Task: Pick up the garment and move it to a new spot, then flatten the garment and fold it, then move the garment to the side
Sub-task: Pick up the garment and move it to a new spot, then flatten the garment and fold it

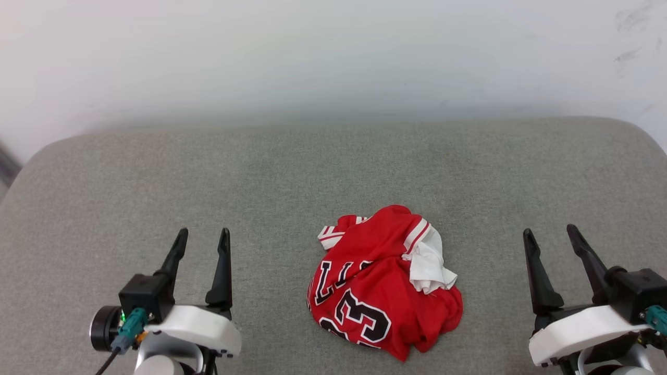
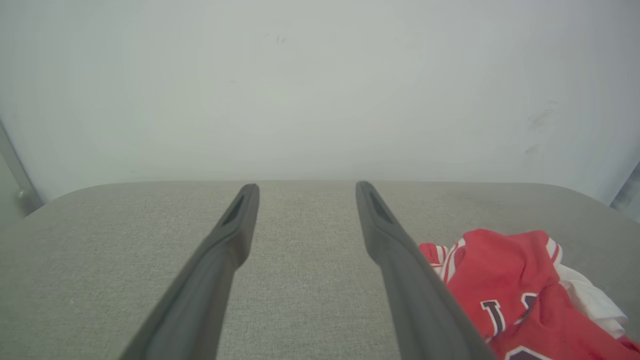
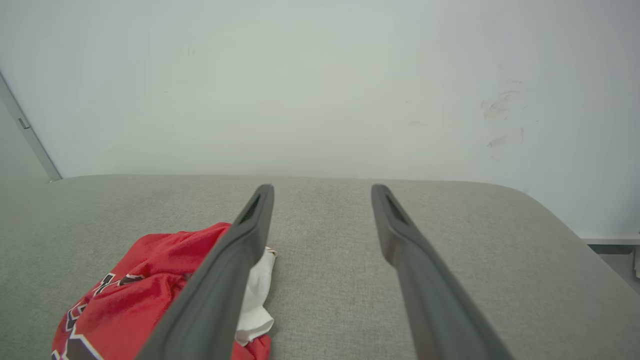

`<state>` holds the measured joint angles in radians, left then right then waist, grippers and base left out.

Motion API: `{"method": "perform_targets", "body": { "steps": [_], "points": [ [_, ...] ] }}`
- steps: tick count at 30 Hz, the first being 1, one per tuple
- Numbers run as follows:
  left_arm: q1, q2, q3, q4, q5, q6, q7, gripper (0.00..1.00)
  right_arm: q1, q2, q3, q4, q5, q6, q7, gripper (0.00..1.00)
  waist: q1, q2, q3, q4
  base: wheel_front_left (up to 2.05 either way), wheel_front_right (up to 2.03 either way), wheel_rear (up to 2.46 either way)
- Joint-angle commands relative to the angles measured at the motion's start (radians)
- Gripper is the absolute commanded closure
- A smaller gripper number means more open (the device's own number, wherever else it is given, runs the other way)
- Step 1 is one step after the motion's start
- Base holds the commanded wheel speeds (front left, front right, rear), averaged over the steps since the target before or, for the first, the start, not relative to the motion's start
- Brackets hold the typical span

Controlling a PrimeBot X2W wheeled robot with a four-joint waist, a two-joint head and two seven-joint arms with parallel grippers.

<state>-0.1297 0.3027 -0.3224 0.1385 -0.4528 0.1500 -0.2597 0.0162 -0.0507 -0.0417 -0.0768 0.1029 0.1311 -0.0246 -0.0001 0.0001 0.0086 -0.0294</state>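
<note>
Surface: a grey woven pad with rounded far corners, set against a pale wall. Faint dark scuffs mark the wall at the upper right of the head view.

Task item: the red jersey lies crumpled in one heap on the pad, towards the near edge and slightly right of centre in the head view. It is neither flattened nor folded.

Item detail: the black, white-outlined number 23 faces up on the near part of the heap, with part of the lettering just beyond it. A bunched white sleeve sits on the heap's right side. Red-and-white striped trim shows at its far left.

Left arm: the left gripper is at the lower left of the head view, well apart from the jersey. Its fingers are spread, with bare pad between them and nothing held.

Right arm: the right gripper is at the lower right, also well apart from the jersey. Its fingers are spread and nothing is held.

Wrist views: from the left wrist the jersey lies to the right of the fingers, partly hidden behind one. From the right wrist it lies to the left, again partly hidden.

Contact: neither gripper touches the jersey. The fingertips do not touch the pad.
</note>
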Motion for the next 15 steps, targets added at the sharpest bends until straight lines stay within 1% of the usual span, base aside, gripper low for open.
{"method": "perform_targets", "body": {
  "steps": [1, 9, 15],
  "points": [
    [0.021, 0.000, -0.001, -0.007, -0.004, 0.005, -0.003, 0.00, 0.014, 0.001, 0.003, -0.005, 0.003, -0.001, 0.004, 0.00, 0.0001, -0.0001, -0.006, -0.002, 0.00, 0.00, 0.00],
    [0.034, 0.000, -0.007, -0.013, -0.006, 0.009, -0.003, 0.00, 0.024, 0.001, 0.005, -0.012, 0.010, -0.001, 0.017, 0.00, 0.0001, -0.0001, -0.008, -0.003, 0.00, 0.00, 0.00],
    [0.020, -0.001, -0.003, -0.016, -0.005, 0.012, -0.004, 0.00, 0.010, 0.001, -0.027, 0.012, 0.029, -0.001, 0.051, 0.00, 0.0001, -0.0001, 0.000, 0.000, 0.00, 0.00, 0.00]
  ]
}}
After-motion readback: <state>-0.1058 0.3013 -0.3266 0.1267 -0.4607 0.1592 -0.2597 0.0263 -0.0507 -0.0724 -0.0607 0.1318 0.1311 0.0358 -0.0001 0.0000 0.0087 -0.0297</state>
